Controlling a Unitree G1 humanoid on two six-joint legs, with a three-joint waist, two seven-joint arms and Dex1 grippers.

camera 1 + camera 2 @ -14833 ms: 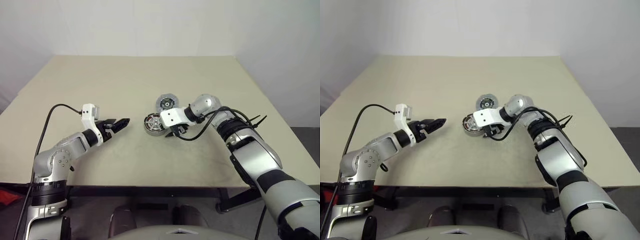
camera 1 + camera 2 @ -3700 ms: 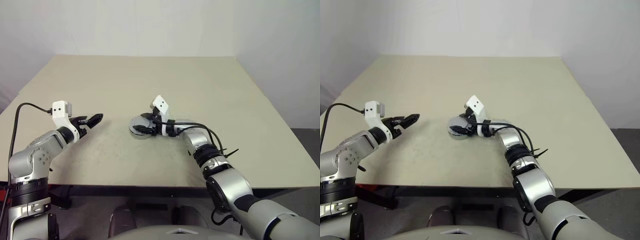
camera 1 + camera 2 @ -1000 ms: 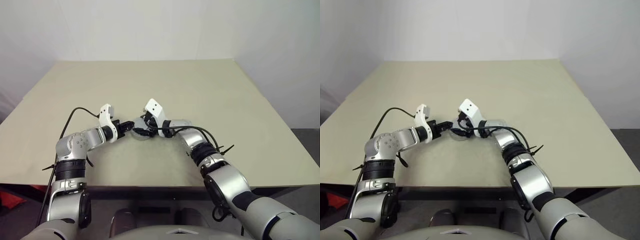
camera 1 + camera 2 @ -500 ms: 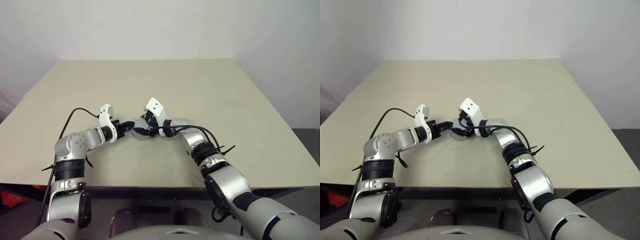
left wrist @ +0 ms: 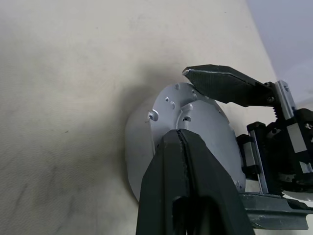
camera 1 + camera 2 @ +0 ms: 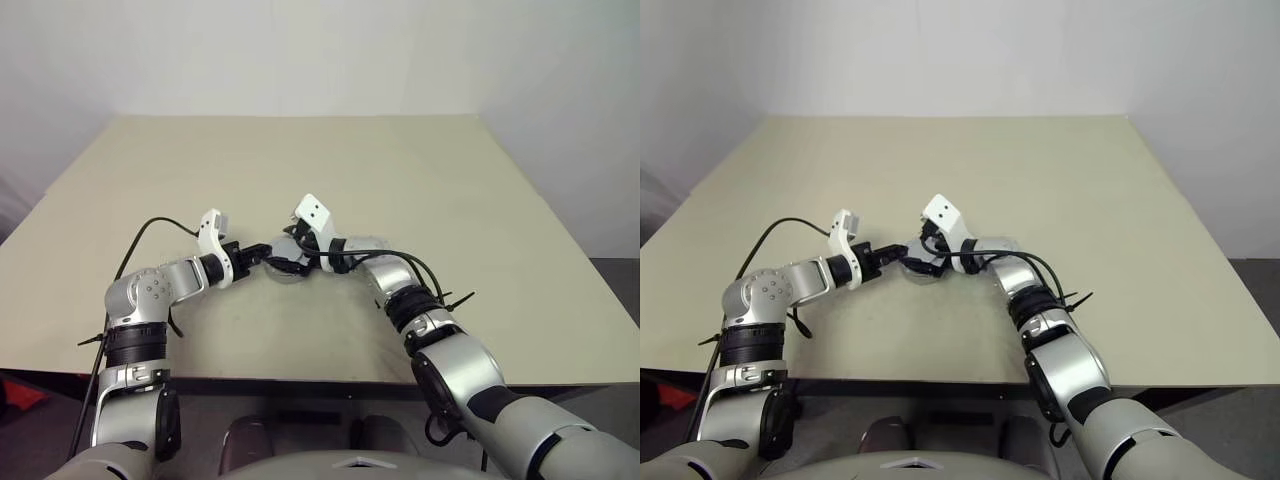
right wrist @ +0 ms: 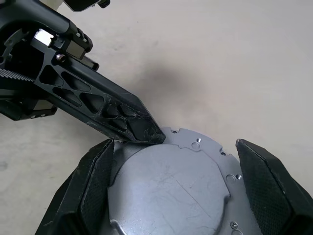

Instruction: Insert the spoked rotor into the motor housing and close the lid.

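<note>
The round silver-grey lid (image 7: pixel 168 183) lies flat and shut on the motor housing (image 6: pixel 284 273) near the middle of the table. My left gripper (image 5: pixel 179 133) is shut, its black tip resting on the lid's edge (image 5: pixel 195 122). My right gripper (image 7: pixel 174 145) comes from the opposite side, open, with one finger (image 7: pixel 95 191) on each side of the lid's rim and nothing clamped. In the head view both grippers meet over the housing, left gripper (image 6: pixel 261 253) against right gripper (image 6: pixel 286 262). The spoked rotor is hidden.
The beige table (image 6: pixel 430 170) stretches wide on all sides of the housing. A black cable (image 6: pixel 150 228) loops up from my left wrist and another (image 6: pixel 420 270) runs along my right forearm. The table's front edge (image 6: pixel 300 378) is near.
My right gripper's fingers have spread wider around the lid. The left gripper has moved down and shut at the lid's edge.
</note>
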